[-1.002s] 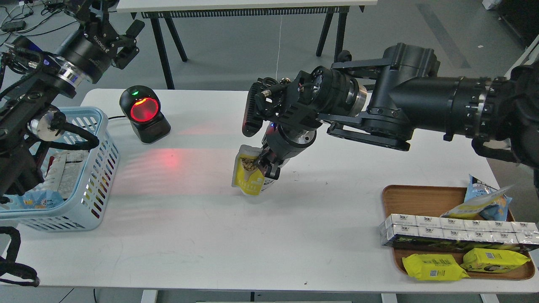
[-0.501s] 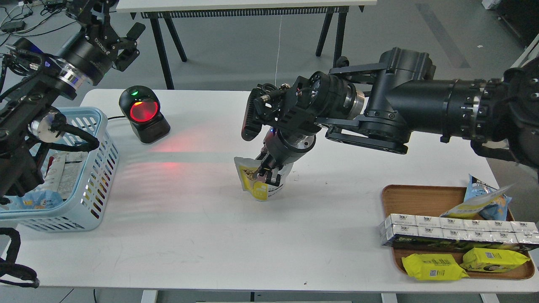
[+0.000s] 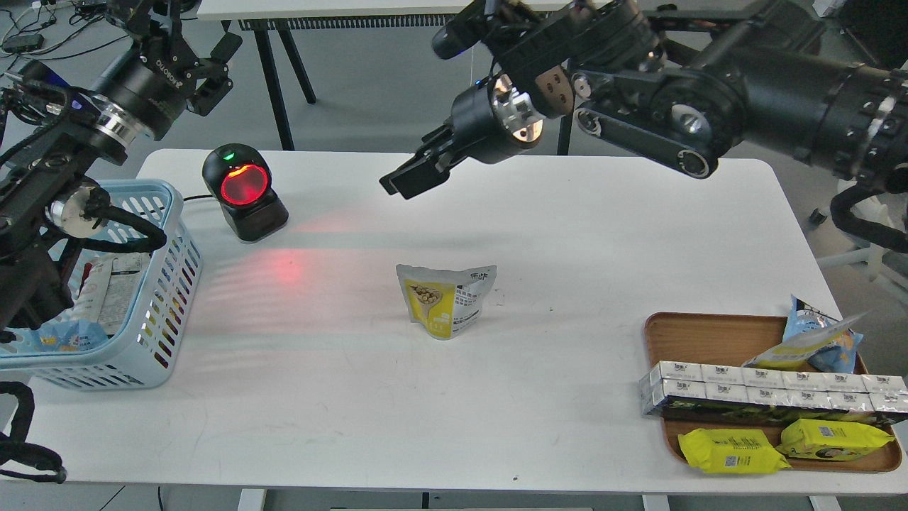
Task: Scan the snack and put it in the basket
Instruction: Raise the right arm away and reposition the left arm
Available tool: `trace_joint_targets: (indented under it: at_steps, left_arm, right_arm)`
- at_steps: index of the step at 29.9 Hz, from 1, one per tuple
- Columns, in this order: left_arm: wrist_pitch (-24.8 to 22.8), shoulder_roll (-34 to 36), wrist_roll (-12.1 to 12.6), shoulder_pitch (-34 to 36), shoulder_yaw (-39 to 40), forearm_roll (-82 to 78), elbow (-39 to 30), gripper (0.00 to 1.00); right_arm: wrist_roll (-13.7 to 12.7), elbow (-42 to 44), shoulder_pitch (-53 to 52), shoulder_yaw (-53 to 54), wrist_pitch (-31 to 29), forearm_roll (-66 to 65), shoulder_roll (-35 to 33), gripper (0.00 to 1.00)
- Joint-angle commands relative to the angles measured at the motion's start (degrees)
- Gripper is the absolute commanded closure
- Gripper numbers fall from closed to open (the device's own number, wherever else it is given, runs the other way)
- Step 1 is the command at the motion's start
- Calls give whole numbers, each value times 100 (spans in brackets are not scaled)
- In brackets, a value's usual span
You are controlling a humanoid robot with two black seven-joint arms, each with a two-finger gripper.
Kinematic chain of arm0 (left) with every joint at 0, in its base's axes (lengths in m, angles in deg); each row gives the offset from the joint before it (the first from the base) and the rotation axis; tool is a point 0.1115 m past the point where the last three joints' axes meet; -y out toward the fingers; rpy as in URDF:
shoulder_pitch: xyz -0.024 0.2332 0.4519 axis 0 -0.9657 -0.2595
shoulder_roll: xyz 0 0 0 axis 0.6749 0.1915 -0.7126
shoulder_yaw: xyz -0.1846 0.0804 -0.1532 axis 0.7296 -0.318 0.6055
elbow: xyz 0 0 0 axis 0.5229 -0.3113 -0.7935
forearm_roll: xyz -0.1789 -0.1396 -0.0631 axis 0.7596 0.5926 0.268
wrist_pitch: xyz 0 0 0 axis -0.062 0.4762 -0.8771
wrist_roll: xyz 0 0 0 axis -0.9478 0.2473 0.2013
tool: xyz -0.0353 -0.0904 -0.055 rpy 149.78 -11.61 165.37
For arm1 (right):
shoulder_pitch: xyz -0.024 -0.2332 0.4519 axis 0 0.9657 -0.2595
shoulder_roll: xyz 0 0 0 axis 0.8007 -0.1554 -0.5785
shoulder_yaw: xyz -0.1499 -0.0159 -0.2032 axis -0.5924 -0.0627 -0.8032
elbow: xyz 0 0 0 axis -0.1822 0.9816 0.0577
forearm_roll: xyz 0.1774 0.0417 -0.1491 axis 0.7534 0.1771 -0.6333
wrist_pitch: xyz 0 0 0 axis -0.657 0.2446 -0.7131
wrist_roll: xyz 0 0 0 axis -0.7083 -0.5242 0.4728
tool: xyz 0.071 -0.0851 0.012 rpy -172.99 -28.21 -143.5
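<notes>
**Inspector:** Head view, item one: the snack [image 3: 446, 299] stands upright on the white worktop [image 3: 496, 411] at centre frame, yellow panel to the left, white text panel to the right. Nothing touches it.

**Clerk:** And the claws?

**Inspector:** Right claw [image 3: 408, 182] hangs above the worktop at upper centre, well apart from the pouch, empty; its dark fingers read as one wedge, so open or closed cannot be told. Left claw [image 3: 188, 53] sits at upper left, above the scanner, fingers spread, holding nothing.

**Clerk:** Surroundings?

**Inspector:** Scanner [image 3: 244, 191] at upper left, red window lit, red glow on the worktop just beside it. Basket [image 3: 167, 284] at the left edge, packets inside, left arm partly covering it. Wooden tray [image 3: 709, 330] at lower right carries a blue-and-yellow bag [image 3: 816, 344], a row of white cartons [image 3: 766, 390] and two yellow packets [image 3: 731, 451].
</notes>
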Motion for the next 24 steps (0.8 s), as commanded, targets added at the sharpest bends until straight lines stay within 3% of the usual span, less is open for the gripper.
trace_joint_targets:
  at_steps: [1,10,16,24]
  left_arm:
    - [0,27,0,25,3,39,-9,0]
    - [0,18,0,236,3,47,0,0]
    - [0,-34,0,377,12,4,-27,0]
    - [0,9,0,886,-75,-224,-26,0]
  right_arm:
    - [1,-21,244,237,1,1192,-809,1]
    - [1,-162,1254,1018,1,3540,-2189,1]
    - [1,-312,1914,2002,1,4094,-2410,1]
    - [1,-320,1985,2136,1,4368,-2682,1]
